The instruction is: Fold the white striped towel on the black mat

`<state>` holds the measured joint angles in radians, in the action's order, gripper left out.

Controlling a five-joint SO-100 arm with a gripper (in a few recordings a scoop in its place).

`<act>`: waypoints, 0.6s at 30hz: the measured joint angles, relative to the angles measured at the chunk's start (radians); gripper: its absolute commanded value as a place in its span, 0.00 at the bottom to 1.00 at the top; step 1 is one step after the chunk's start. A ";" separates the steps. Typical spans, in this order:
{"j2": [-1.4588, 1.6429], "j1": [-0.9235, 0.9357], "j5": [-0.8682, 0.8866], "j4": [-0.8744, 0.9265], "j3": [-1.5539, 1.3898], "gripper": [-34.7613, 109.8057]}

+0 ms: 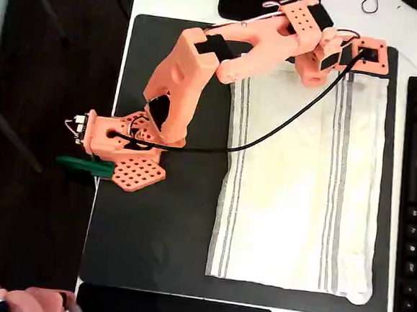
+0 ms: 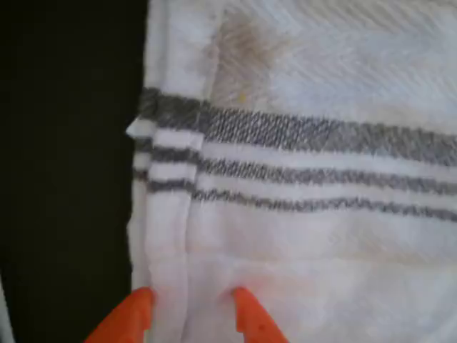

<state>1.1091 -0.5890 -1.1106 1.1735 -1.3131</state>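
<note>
- Towel (image 1: 300, 185), white striped, spread flat and single-layered on the black mat (image 1: 159, 232), stretching away below the pincer (image 1: 368, 56) in the overhead view.
- Pincer parked over the towel's far corner, orange fingertips (image 2: 136, 311) parted and straddling the hemmed edge in the wrist view; cloth between them, not yet squeezed as far as can be judged.
- Grey stripes (image 2: 300, 164) just ahead of the fingertips, bare mat to their left.
- No fold made: task barely begun, judged from the flat cloth.
- Left to do: pinch the corner, lift, carry it across to the opposite edge, release.
- Keyboard (image 1: 416, 201) on the bench beside the pincer, clear of the mat.
</note>
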 measured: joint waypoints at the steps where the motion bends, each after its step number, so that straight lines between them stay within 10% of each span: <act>1: -0.006 0.002 0.000 -0.005 0.003 0.33; 18: 0.089 0.087 -0.006 0.014 -0.015 0.24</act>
<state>1.1980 -0.5016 -1.1167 1.1873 -1.3284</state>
